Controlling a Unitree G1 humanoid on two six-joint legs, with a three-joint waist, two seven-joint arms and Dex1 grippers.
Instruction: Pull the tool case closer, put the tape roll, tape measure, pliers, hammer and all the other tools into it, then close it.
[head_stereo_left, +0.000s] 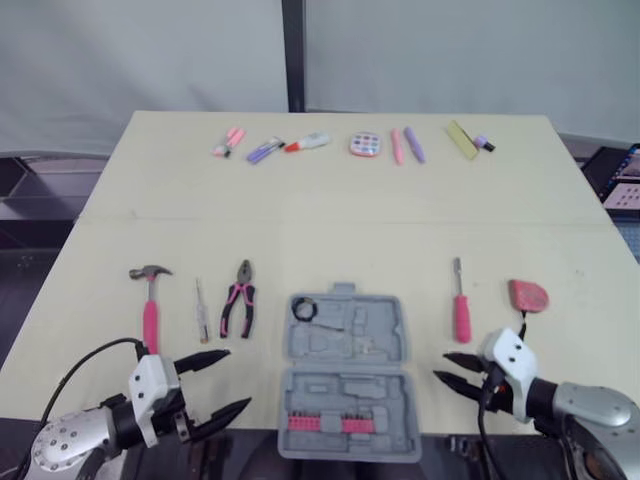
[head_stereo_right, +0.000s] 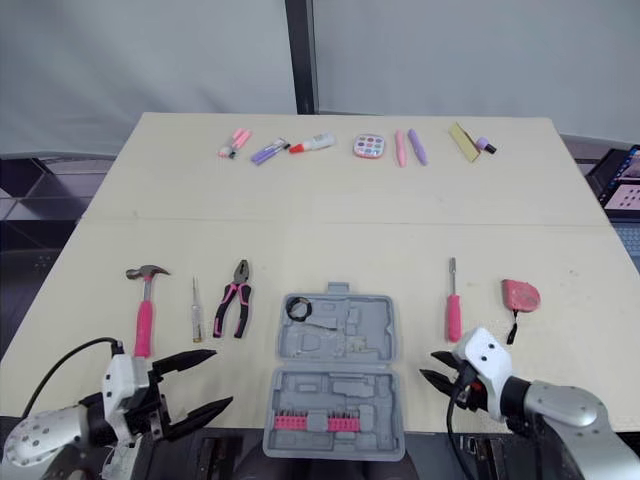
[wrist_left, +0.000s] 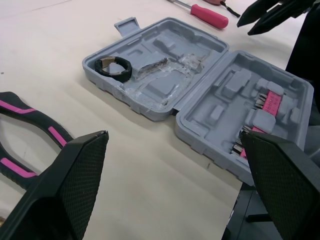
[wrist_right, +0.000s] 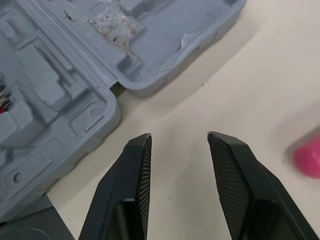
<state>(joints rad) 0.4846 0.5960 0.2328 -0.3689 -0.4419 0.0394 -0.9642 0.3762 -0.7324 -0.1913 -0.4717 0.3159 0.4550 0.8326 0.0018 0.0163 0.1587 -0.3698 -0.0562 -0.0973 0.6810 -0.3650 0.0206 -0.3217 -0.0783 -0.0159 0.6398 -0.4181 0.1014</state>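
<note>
left gripper: spread really wide, nothing between the black fingers, hanging over the near left part of the table, just near of the hammer and pliers

right gripper: fingers apart but a much narrower gap, holding nothing, tips pointing left at the case's right side without touching it

grey plastic tool case: lying open and flat at the near middle, between the two grippers; its near half sticks a bit past the table's near edge (a row of pink bits sits in that half)

black tape roll: already in the far left corner of the case's far half

pink-handled hammer: far left of the tool line, head pointing far

slim screwdriver: between hammer and pliers, apart from both

pink-and-black pliers: just left of the case, not touching it

pink-handled screwdriver: right of the case, just far of the right gripper

pink tape measure: right of that screwdriver, near the table's right edge

pale yellow table: wide bare band across the middle

row of small items: along the far edge, well apart from the tools
</note>
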